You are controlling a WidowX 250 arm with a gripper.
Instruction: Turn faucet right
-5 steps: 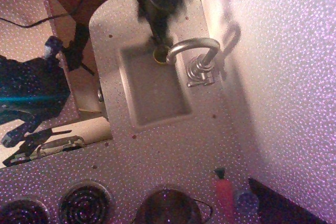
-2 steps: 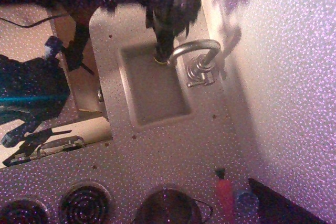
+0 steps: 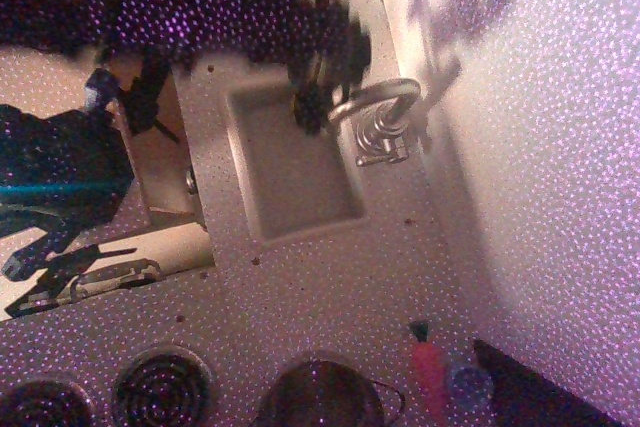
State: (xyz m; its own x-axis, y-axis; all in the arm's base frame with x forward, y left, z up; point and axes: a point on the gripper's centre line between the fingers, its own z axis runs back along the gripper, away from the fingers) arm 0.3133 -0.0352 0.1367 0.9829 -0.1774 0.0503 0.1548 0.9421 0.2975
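The faucet [image 3: 385,112] is shiny silver with an arched spout over the right rim of the sink [image 3: 300,172]. Its spout end points left over the basin, and a small lever sticks out near its base. My gripper [image 3: 312,107] is a dark, blurred shape that comes down from the top. It sits right at the spout's open end, above the upper part of the basin. The blur hides its fingers, so I cannot tell whether they are open or shut, or whether they touch the spout.
The pale wall [image 3: 540,167] rises right of the faucet. A dark pot [image 3: 320,397] and stove burners [image 3: 160,387] sit along the bottom. A red carrot-like toy [image 3: 428,367] lies at the bottom right. Dark equipment [image 3: 60,177] stands on the left.
My arm has swung in across the top and the gripper has moved down and right to the spout's end. The spout's arch looks slightly lower and flatter than before.
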